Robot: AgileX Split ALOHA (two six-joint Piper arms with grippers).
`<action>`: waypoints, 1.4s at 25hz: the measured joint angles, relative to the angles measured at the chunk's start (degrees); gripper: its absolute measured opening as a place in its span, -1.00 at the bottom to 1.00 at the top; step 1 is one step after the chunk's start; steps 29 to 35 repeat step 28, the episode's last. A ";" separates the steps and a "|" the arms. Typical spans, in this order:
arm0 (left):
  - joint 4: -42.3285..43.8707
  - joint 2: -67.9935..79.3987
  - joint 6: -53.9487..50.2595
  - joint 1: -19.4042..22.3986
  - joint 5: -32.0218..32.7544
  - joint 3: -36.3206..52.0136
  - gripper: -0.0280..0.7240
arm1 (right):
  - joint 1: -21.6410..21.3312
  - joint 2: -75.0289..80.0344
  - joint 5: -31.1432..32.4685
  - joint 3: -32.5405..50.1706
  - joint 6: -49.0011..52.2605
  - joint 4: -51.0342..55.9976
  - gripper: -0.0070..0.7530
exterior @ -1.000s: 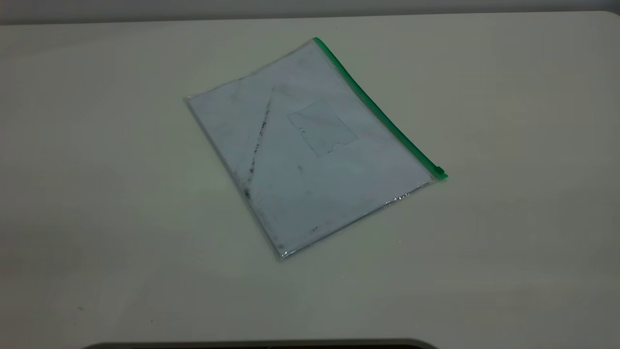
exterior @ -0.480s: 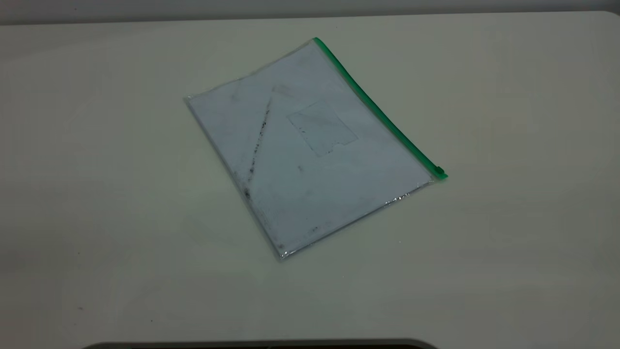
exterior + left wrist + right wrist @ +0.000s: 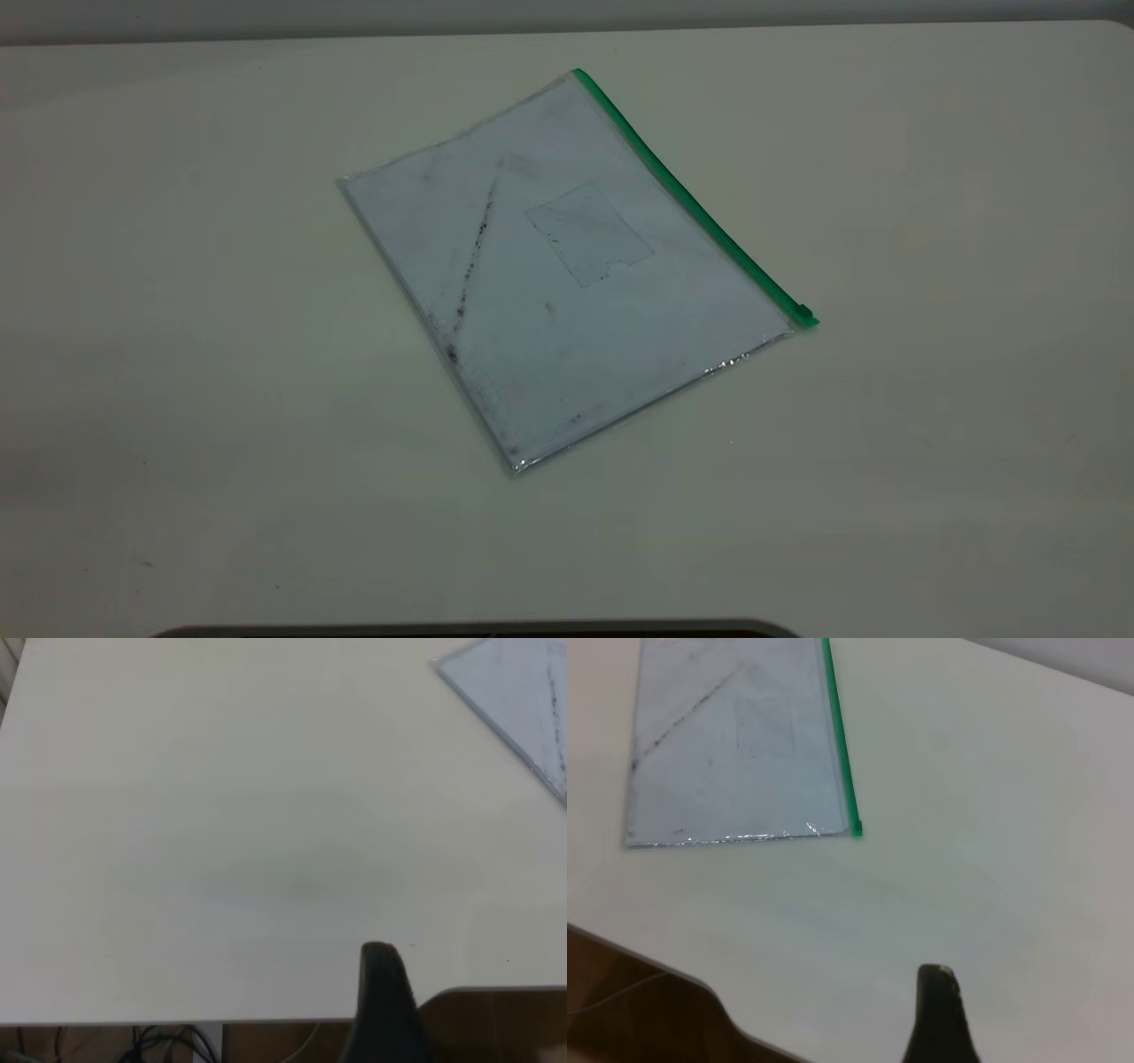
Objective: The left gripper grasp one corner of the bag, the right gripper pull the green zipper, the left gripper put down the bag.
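The bag (image 3: pixel 567 266), a clear flat pouch with a white sheet inside, lies flat in the middle of the table. The green zipper (image 3: pixel 691 199) runs along its right long edge, with the slider tab (image 3: pixel 804 313) at the near end. The dark smudge line (image 3: pixel 471 261) crosses its left half. The corner (image 3: pixel 578 74) is at the strip's far end. Neither gripper shows in the exterior view. My left gripper (image 3: pixel 383 992) hangs over the table's edge, far from the bag (image 3: pixel 523 691). My right gripper (image 3: pixel 939 1010) is near the table's edge, short of the bag (image 3: pixel 735 744) and zipper (image 3: pixel 840 744).
The white table (image 3: pixel 930 266) has a rounded dark cut-out (image 3: pixel 478 631) at its near edge. Brown floor and cables (image 3: pixel 168 1045) show beyond the table's edge in the left wrist view. The far table edge meets a grey wall (image 3: pixel 532 13).
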 joint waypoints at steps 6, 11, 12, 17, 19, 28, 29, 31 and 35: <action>-0.05 0.00 0.00 0.00 0.00 0.00 0.60 | -2.95 0.00 0.00 0.00 0.19 -0.17 0.54; -0.05 0.00 0.00 0.00 0.00 0.00 0.60 | -6.68 0.00 -0.19 0.00 5.01 -3.21 0.54; -0.05 0.00 0.00 0.00 0.00 0.00 0.60 | -6.75 0.00 -0.19 0.00 5.94 -3.91 0.54; -0.05 0.00 0.00 0.00 0.00 0.00 0.60 | -6.75 0.00 -0.24 0.00 10.41 -6.88 0.54; -0.05 0.00 -0.01 0.00 0.00 0.00 0.60 | -6.75 0.00 -0.24 0.00 10.87 -7.10 0.54; -0.05 0.00 -0.20 0.00 0.00 0.00 0.60 | -6.75 0.00 -0.30 0.04 11.33 -7.09 0.54; -0.05 0.00 -0.20 0.00 0.00 0.00 0.60 | -6.75 0.00 -0.30 0.04 11.33 -7.09 0.54; -0.05 0.00 -0.20 0.00 0.00 0.00 0.60 | -6.75 0.00 -0.30 0.04 11.33 -7.09 0.54; -0.05 0.00 -0.20 0.00 0.00 0.00 0.60 | -6.75 0.00 -0.30 0.04 11.33 -7.09 0.54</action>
